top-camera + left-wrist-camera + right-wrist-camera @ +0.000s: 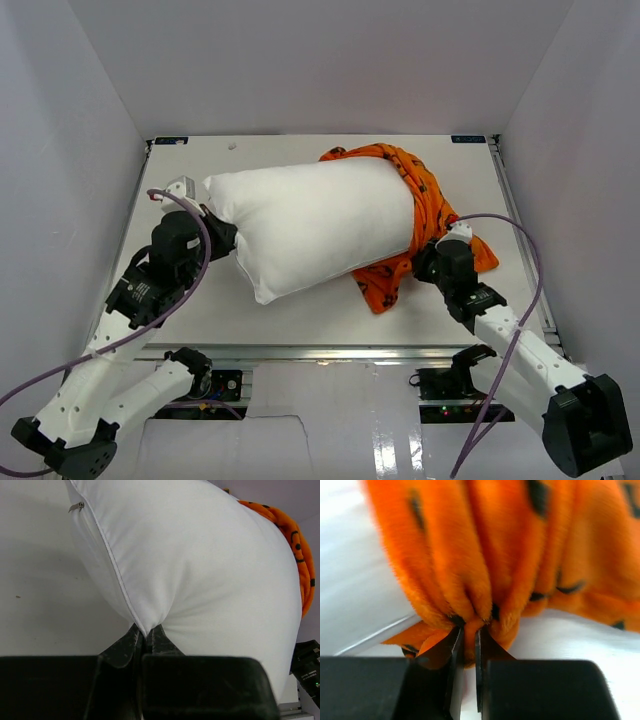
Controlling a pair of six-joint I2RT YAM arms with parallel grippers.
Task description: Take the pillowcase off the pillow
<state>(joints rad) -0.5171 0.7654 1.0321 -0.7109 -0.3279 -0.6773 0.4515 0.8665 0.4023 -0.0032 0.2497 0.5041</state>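
Pinching the plump white rectangular pillow (310,225) by the middle of its left edge in the closed left gripper (146,636) and clamping a fold of the bright orange patterned fabric pillowcase (425,200), bunched over the pillow's right end, in the right gripper (468,632), risking that thin fold slipping out under pull.

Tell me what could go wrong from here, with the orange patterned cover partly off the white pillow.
The left gripper pinches only the middle of the left edge of the plump white pillow; a pull may tear it free. The right gripper holds a thin fold of the orange patterned fabric pillowcase, which might slip out.
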